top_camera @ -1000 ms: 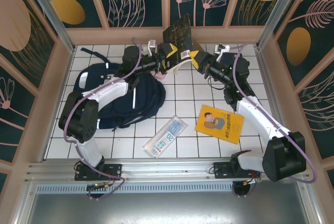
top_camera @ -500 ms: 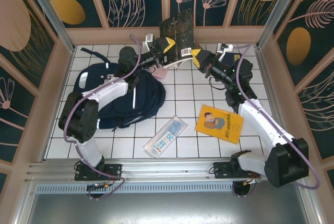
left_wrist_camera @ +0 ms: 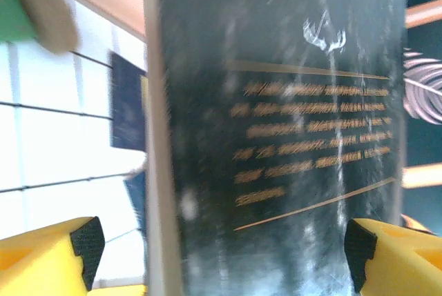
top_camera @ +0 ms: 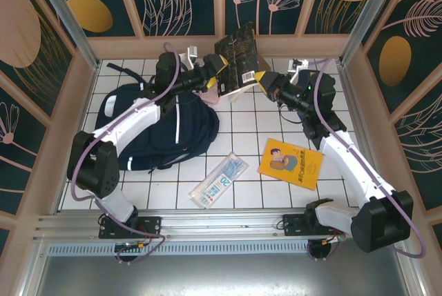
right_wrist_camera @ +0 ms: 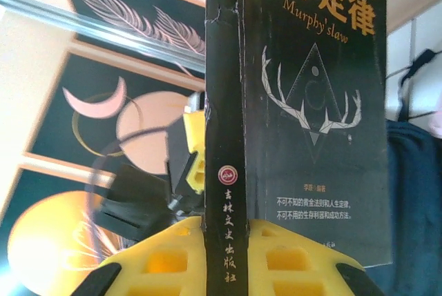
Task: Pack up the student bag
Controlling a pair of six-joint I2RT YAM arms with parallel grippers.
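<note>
Item one — the black book [top_camera: 238, 53]. You have it held off the tabletop [top_camera: 248, 127] at the back of the cell, between the two arms. It sits slightly lower than half a second ago.

Item two — the right gripper [top_camera: 264, 77]. Your right wrist view shows its jaws clenched on the book's lower end, one on each side of the spine. It is about where it was half a second ago.

Item three — the left gripper [top_camera: 219, 77], at the book's lower left corner. In your left wrist view the jaws stand spread, and one yellow pad is apart from the book's edge, with white tile showing between. This arm's elbow has shifted toward the near edge since a second ago.

Item four — the student bag [top_camera: 155, 127], lying flat on the left half of the tabletop, unmoved.

Item five — the yellow book [top_camera: 291, 163] and the clear pouch [top_camera: 219, 180], both flat on the tiles nearer you, both where they were.
</note>
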